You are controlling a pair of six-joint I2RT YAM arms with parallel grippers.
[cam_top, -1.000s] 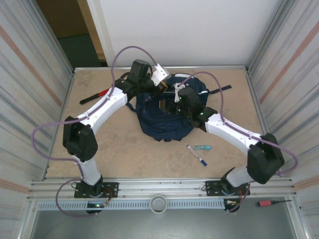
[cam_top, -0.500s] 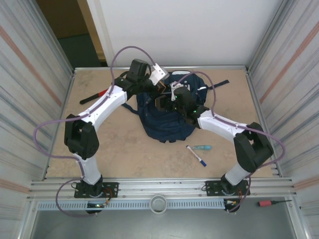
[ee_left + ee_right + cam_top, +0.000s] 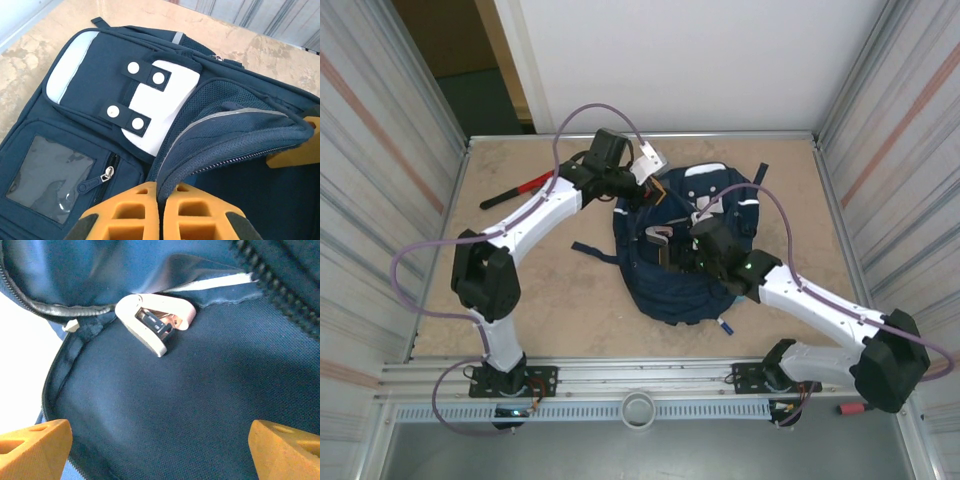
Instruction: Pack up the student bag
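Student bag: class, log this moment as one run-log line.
left gripper: shut on student bag flap | right gripper: open inside bag | stapler: lying in bag

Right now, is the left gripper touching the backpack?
Touching. The left wrist view shows the left gripper shut on the zipper edge of the backpack, fabric pinched between its orange fingers.

Table (image 3: pixel 520 290): beige marbled top, some worn patches; light even, shadows soft.
Behind table: plain white wall (image 3: pixel 700 60).
Left of table: corrugated metal panel (image 3: pixel 370 170), pale, with reddish stripe.
Right of table: second panel (image 3: pixel 910 130), same kind.
Beyond table's far-left corner: dark opening (image 3: pixel 470 70), brownish above, dark green below.
Along table's near edge: aluminium rail (image 3: pixel 650 372); nearer than it, slotted strip (image 3: pixel 720 410) with white round fitting (image 3: pixel 639 408).
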